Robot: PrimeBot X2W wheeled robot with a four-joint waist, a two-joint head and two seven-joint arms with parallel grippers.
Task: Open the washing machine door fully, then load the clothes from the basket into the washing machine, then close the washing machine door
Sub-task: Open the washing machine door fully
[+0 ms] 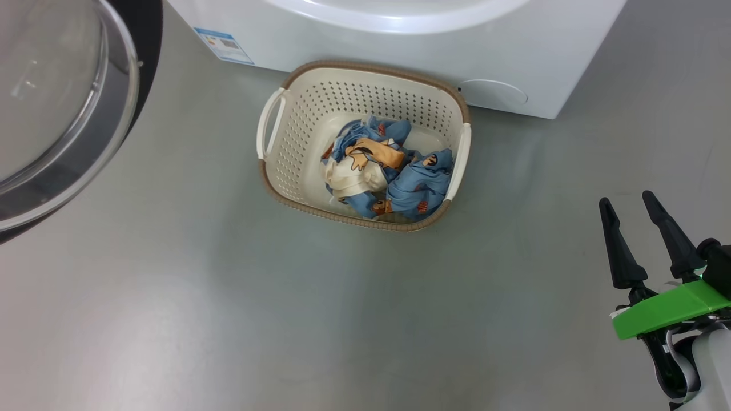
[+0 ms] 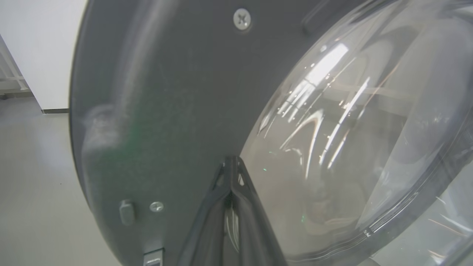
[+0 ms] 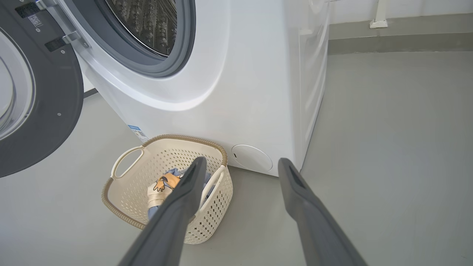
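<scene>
The washing machine (image 1: 400, 51) (image 3: 236, 92) stands white at the back, its steel drum (image 3: 147, 22) exposed. Its door (image 1: 51, 103) (image 3: 33, 92) hangs swung out to the left, glass bowl (image 2: 351, 147) bulging inward. My left gripper (image 2: 232, 162) is shut, its tips right against the door's dark inner rim (image 2: 166, 111) beside the glass. The basket (image 1: 297, 125) (image 3: 122, 192) sits on the floor before the machine, with the clothes (image 1: 388, 171) (image 3: 162, 184), blue with orange and cream prints, bundled inside. My right gripper (image 1: 628, 205) (image 3: 240, 164) stands open and empty, to the basket's right.
Grey floor (image 1: 228, 314) stretches bare in front of and to the right of the basket. A round white filter cover (image 1: 492, 92) sits low on the machine's front. A blue label (image 1: 224, 44) is stuck at its lower left. A wall base (image 3: 399, 40) runs behind.
</scene>
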